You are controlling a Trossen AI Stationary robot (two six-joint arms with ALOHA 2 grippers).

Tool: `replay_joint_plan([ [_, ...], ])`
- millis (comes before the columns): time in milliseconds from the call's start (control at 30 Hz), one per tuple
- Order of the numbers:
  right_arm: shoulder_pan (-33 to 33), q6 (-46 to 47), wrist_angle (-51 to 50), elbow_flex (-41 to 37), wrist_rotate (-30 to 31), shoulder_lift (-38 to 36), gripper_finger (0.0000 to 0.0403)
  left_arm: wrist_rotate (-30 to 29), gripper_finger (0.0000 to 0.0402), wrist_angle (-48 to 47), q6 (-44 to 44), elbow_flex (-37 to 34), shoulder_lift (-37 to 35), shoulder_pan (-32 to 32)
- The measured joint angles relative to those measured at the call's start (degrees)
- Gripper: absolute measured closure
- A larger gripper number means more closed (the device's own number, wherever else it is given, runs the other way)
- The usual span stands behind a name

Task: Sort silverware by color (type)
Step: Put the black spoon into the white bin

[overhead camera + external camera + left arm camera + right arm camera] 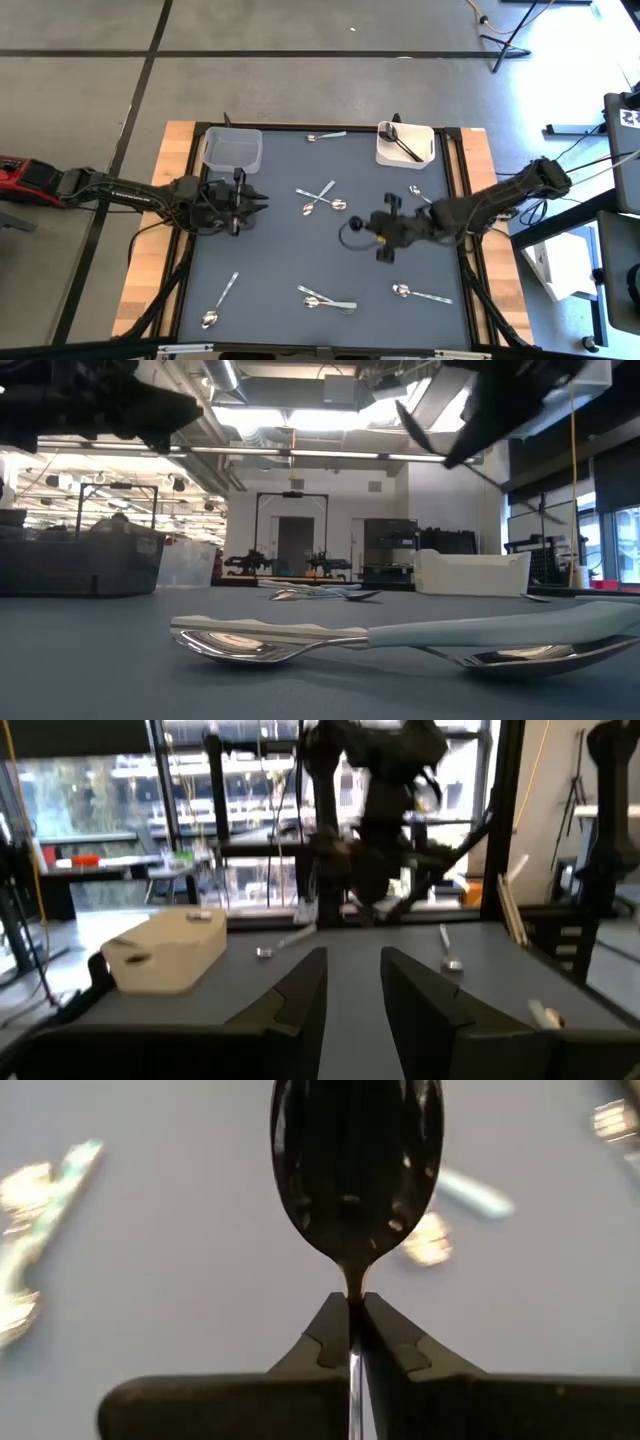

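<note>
The right gripper (368, 227) is clamped on the thin neck of a black spoon (355, 1175), just below the bowl, and holds it in the air above the mat's (270, 255) centre. The spoon bowl projects forward of the fingertips. The white bin (405, 143) at the far edge already contains dark utensils, so it is judged to be the destination for this spoon.

Procedure for the step in hand:
- Maintain the clamp; the grasp point is narrow and the spoon could pivot if pressure drops.
- Carry the spoon high enough to clear the silver spoons (322, 198) lying between the gripper and the white bin.
- Position the bowl over the bin interior, inside the rim, before opening the fingers.
- Release low to limit bounce.

The left gripper (352, 982) is open and empty, waiting just beside the grey bin (232, 148). Silver spoons are scattered over the mat, including a pair (326, 299) near the front edge.
</note>
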Motion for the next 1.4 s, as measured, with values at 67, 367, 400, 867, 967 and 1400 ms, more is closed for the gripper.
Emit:
replay_joint_plan([
  [67, -3.96, -3.89, 0.0, 0.0, 2.48, -0.97, 0.0399, -0.03, 0.031, -0.81, -0.73, 0.0, 0.0, 0.0],
  [367, -24.26, -22.46, 0.87, 0.0, 12.29, -1.81, 0.0398, -0.43, 0.031, -7.81, -10.17, -0.04, 1.05, -0.87],
  [400, -26.45, -24.43, 1.67, -0.16, 12.76, -1.81, 0.0398, -0.44, 0.031, -7.5, -10.97, -0.04, 2.09, -1.61],
  [867, -51.69, -39.39, 22.44, -12.34, 3.1, -1.38, 0.0398, -14.96, 0.031, 1.02, -14.72, -0.04, 16.76, -11.35],
  [967, -54.83, -39.52, 22.52, -13.12, -0.83, -1.38, 0.0397, -15.46, 0.031, 4.85, -14.75, -0.04, 19.07, -12.27],
  [1400, -61.93, -33.6, 22.69, -13.4, -7.26, -1.4, 0.029, -16.41, 0.031, 10.07, -12.61, 2.3, 23.17, -8.96],
])
